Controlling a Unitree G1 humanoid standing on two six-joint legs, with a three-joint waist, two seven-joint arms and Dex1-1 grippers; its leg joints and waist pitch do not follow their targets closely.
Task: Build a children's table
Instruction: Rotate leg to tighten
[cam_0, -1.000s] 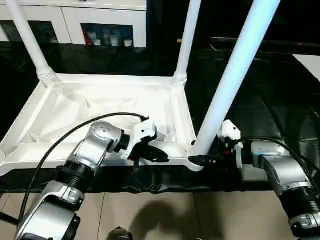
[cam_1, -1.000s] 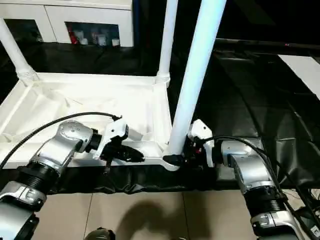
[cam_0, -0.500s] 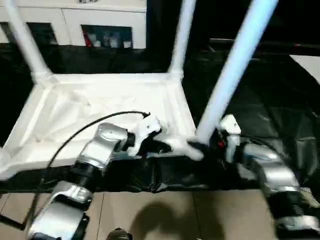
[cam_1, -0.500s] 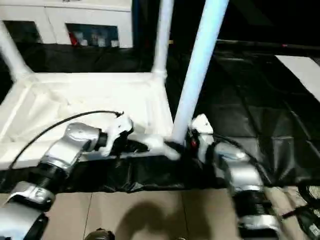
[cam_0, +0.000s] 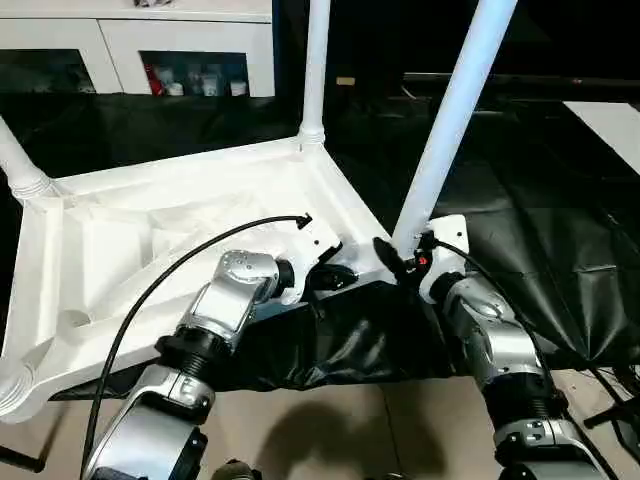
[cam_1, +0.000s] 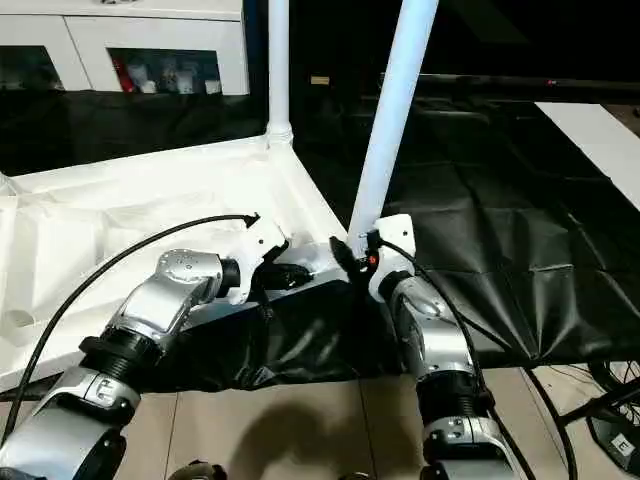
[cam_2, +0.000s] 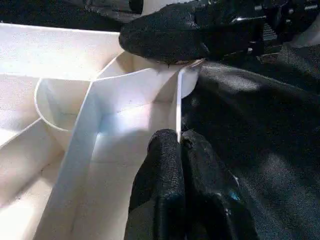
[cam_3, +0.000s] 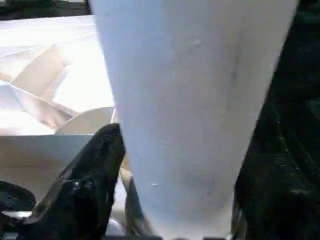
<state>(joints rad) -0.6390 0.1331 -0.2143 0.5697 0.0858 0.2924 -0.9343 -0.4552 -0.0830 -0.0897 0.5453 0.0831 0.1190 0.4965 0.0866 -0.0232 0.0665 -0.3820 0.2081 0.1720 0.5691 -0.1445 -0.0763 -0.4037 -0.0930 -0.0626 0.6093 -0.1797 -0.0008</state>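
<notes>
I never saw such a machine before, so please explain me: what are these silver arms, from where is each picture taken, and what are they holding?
It is a humanoid robot with two silver arms, each ending in two black fingers. Two pictures come from cameras in its head, looking down; two come from cameras on its wrists. An upside-down white plastic table top lies on a surface covered in black sheet, with white legs standing up from its corners. The left gripper is closed on the thin edge wall of the top. The right gripper sits around the base of the nearest leg at its corner socket. One near corner socket has no leg yet.
</notes>
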